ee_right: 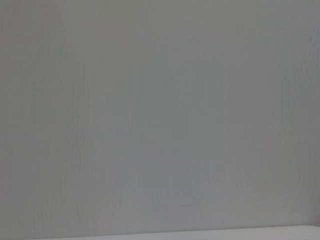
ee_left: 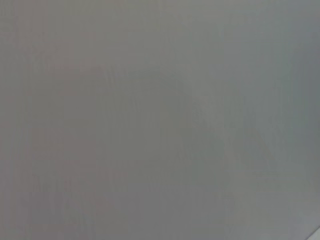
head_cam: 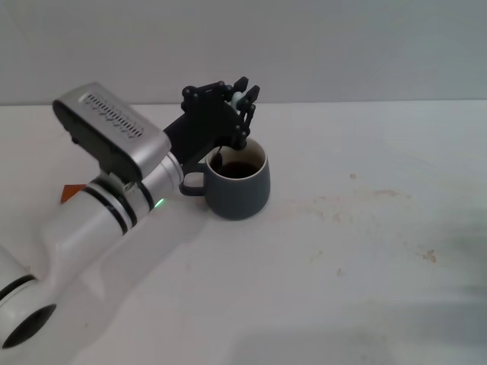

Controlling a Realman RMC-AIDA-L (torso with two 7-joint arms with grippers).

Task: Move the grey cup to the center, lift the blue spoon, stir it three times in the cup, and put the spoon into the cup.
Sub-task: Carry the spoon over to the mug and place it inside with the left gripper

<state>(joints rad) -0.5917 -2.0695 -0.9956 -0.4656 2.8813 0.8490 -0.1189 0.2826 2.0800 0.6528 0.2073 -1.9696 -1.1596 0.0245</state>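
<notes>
Soft, even, rather dim light fills the head view; the white tabletop (head_cam: 342, 251) carries faint shadows along its near edge and beneath the white robot arm (head_cam: 99, 220). Both wrist views show mostly featureless, flat grey, with a bit of white at the bottom.

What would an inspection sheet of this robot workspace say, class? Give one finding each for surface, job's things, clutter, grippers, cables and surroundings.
Surface: white tabletop, with faint brownish stains to the right of the cup.
Job's things: dark slate-grey ceramic mug stands upright, loop handle towards the left arm, dark brown liquid inside. Slim spoon with pale-blue handle is held over the cup, its lower end reaching into the mug.
Clutter: small orange object partly hidden behind the left arm.
Grippers: left gripper above the mug's rim, fingers shut on the spoon handle; right gripper not in view.
Cables: nothing seen.
Surroundings: plain pale wall behind the table; both wrist views show mostly blank grey, with a bit of white at the bottom.
</notes>
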